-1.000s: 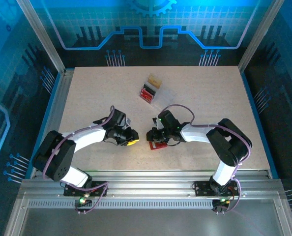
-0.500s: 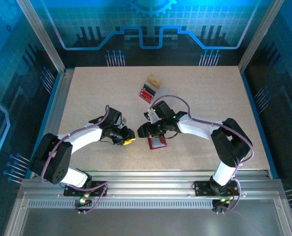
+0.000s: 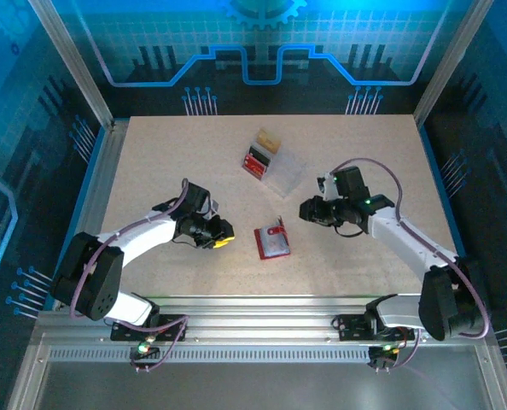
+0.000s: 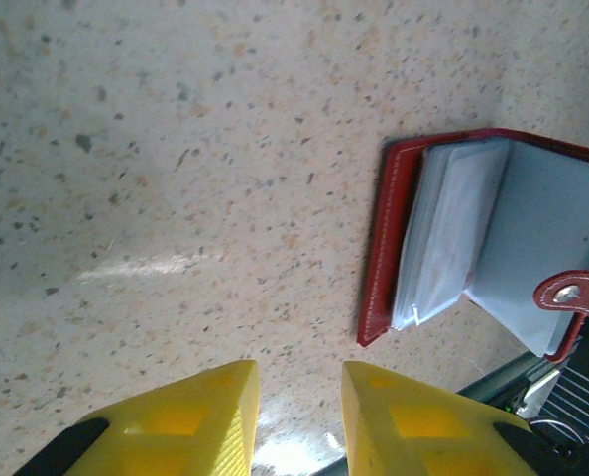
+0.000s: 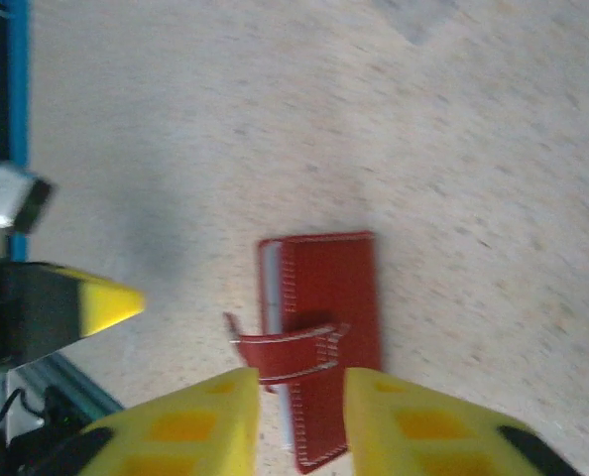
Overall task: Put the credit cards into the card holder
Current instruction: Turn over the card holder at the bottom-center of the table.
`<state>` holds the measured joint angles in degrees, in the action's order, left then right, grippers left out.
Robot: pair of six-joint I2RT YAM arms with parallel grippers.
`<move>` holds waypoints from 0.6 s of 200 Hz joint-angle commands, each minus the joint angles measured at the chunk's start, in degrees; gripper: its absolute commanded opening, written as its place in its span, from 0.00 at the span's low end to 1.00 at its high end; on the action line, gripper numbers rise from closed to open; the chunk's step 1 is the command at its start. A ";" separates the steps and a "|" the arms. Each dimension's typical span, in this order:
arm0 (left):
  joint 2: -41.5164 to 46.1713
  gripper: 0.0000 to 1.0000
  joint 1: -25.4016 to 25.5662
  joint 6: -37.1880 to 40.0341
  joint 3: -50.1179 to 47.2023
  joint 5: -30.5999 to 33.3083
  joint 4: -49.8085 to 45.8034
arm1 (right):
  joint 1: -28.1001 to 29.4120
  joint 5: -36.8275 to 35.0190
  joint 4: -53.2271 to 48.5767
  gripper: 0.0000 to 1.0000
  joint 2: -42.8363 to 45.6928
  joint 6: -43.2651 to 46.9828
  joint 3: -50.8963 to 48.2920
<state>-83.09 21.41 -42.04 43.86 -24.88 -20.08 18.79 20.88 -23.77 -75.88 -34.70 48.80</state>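
Card holder (image 3: 271, 242) lies on the table (image 3: 168, 154), with bare surface open on all its sides. We see the left gripper (image 3: 228, 241) near its left edge and the right gripper (image 3: 305, 211) farther off to its right, neither touching it, both jaws slightly parted and empty.

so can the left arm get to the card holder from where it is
Probably yes: the left gripper sits just beside the card holder, with bare table between them, and the right gripper is off on the far side.
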 commanded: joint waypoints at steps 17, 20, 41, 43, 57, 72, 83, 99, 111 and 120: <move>-0.98 0.28 -0.27 2.78 5.61 -0.30 -3.94 | 7.69 -3.49 -1.60 0.25 -10.34 1.44 2.62; -1.14 0.28 -0.21 2.88 6.01 -0.32 -4.12 | 8.40 -3.71 -1.70 0.27 -11.40 1.66 3.37; -2.28 0.28 0.70 3.86 8.71 0.17 -5.68 | 12.72 -5.16 0.01 0.32 -15.65 2.13 4.96; -2.43 0.28 0.84 4.00 8.99 0.21 -5.85 | 12.96 -5.20 0.11 0.32 -15.81 2.11 4.98; -3.63 0.28 1.71 4.87 10.82 0.65 -6.83 | 14.70 -5.78 1.12 0.36 -17.71 2.09 5.48; -5.58 0.28 2.85 5.59 12.71 0.82 -7.67 | 16.25 -6.42 1.69 0.37 -19.84 2.17 6.08; -6.97 0.28 3.73 5.67 13.92 0.97 -7.70 | 17.12 -8.68 0.93 0.38 -21.18 2.44 6.57; -9.05 0.27 5.13 5.76 15.83 1.11 -7.79 | 18.23 -11.53 -0.12 0.41 -22.77 2.70 6.97; -10.79 0.26 6.10 5.75 17.52 1.01 -7.79 | 18.89 -13.63 -0.54 0.43 -23.53 2.64 6.88; -12.23 0.24 6.84 5.66 18.86 0.88 -7.70 | 19.47 -15.65 -1.11 0.43 -24.06 2.54 6.78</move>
<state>-92.09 26.52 -37.63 58.89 -24.23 -25.74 36.69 12.53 -22.87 -97.21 -32.88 55.33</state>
